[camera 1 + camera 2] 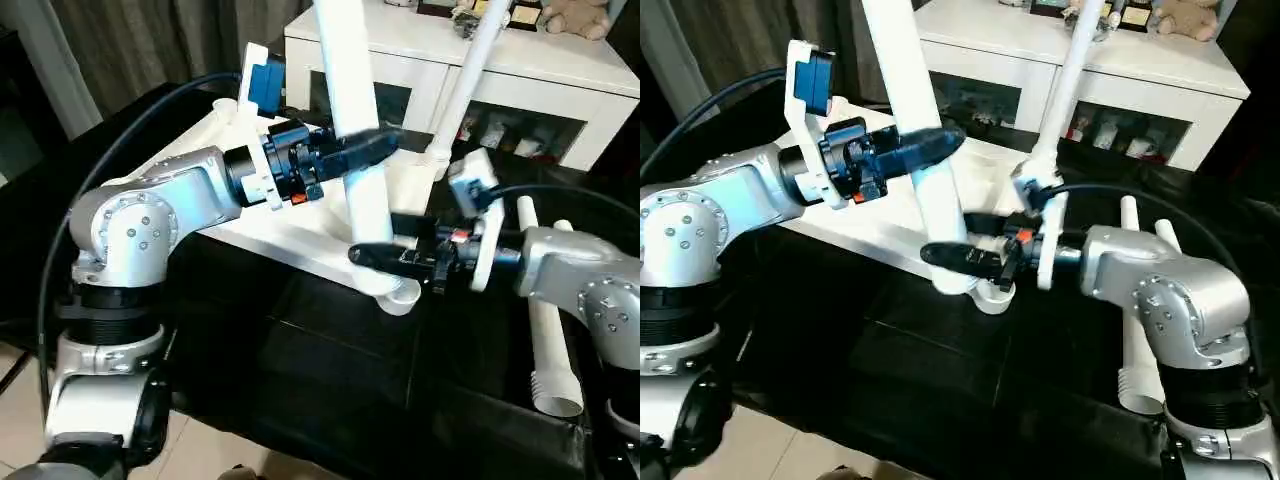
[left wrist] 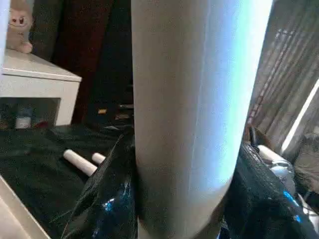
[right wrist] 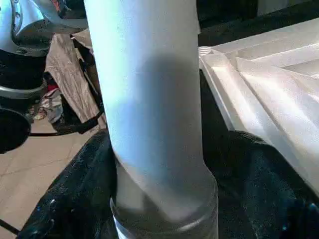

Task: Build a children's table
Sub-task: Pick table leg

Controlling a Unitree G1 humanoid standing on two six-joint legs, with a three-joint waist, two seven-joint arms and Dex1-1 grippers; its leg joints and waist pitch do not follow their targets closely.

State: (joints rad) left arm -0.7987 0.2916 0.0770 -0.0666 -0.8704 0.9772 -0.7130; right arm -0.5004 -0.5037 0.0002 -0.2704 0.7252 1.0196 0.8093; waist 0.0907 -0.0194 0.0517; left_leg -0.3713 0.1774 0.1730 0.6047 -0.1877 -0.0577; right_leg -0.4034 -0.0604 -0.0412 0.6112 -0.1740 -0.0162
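The children's table top lies upside down on a black cloth, ribbed underside facing up. One white leg is held up beside the near corner socket. My left gripper is shut on this leg partway up, its fingers pressed to both sides. My right gripper is shut on the same leg near its lower end, one finger on each side. A second leg stands in the far corner socket. Two loose legs lie on the cloth to the right.
A white low cabinet with dark glass openings stands close behind the table top, with a plush toy and small items on it. Curtains hang at the back left. Pale floor shows at the near left beyond the cloth.
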